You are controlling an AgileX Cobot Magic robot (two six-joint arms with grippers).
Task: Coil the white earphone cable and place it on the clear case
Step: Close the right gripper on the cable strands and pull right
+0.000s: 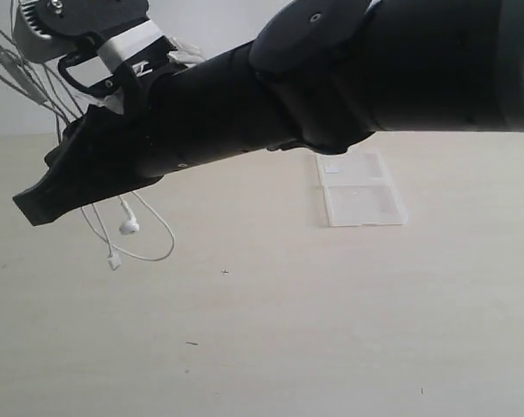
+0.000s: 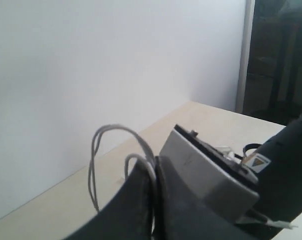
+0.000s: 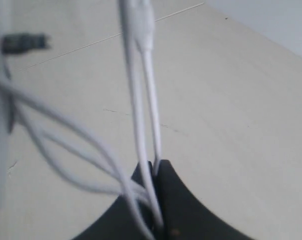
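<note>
The white earphone cable (image 1: 162,245) hangs in loops above the table at the left, with one earbud (image 1: 129,226) and a small end piece (image 1: 114,261) dangling lowest. My right arm reaches across from the right, and its black fingers (image 1: 36,201) end above those loops. My right gripper (image 3: 155,167) is shut on several cable strands (image 3: 138,115), and the slim inline remote (image 3: 140,20) rises beyond it. My left gripper (image 2: 153,167) is shut on a cable loop (image 2: 115,129). The clear case (image 1: 361,195) lies open and flat on the table, well right of the cable.
The pale wooden table (image 1: 288,330) runs to a white wall (image 1: 227,22) behind. A grey housing (image 2: 206,172) sits right beside the left jaws. More cable strands (image 1: 9,69) hang at the top left beside a grey wrist block (image 1: 49,26).
</note>
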